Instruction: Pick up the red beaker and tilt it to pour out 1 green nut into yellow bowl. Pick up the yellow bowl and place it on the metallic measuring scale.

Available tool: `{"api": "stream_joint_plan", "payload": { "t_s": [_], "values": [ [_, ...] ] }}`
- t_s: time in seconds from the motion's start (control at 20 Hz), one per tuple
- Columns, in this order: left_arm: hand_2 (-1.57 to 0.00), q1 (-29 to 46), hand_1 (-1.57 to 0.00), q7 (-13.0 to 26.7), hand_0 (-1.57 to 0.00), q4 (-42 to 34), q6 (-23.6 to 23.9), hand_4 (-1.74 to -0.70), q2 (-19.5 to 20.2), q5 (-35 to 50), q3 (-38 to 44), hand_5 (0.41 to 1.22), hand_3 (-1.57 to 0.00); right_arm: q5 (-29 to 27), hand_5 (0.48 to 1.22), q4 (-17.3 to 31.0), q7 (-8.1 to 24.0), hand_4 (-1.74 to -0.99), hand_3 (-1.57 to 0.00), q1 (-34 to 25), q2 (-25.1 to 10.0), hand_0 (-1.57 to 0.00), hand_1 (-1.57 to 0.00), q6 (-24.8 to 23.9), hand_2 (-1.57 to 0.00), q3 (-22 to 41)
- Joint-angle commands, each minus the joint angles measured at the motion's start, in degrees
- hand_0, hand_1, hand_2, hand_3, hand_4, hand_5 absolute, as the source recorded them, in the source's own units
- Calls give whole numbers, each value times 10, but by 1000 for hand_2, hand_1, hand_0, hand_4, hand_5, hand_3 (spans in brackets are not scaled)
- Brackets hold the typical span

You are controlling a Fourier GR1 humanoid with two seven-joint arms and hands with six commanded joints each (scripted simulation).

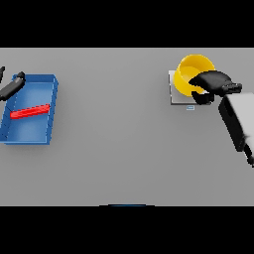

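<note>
The yellow bowl (191, 74) sat tilted over the metallic scale (174, 94) near the table's (124, 149) far right edge, right hand (211, 84) clamped on its rim. Wide open grey stretched leftward to a blue tray (52, 94) holding a red bar (30, 111). Left hand (12, 85) hovered at the tray's corner, couldn't tell its fingers.

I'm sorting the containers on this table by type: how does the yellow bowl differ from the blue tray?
The yellow bowl is round and sits on the metal scale at the far right; the blue tray is rectangular and rests on the table at the left. The right hand grips the bowl's rim; the left hand lies at the tray's corner. The tray holds a red object. Both are open-topped.
</note>
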Motion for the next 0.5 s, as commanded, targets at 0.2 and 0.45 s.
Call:
{"api": "stream_joint_plan", "payload": {
  "t_s": [0.2,0.45],
  "values": [
    [1,1,1,0,1,-5,8,-722,2,-3,0,700,1,13,827,9,-19,-1456,-411,-7,0,-120,-194,1,-311,14],
    [1,-3,1,2,1,-1,9,-720,-4,-5,-2,693,1,7,759,4,-2,-1410,-272,-4,-3,-39,-63,20,-103,11]
  ]
}}
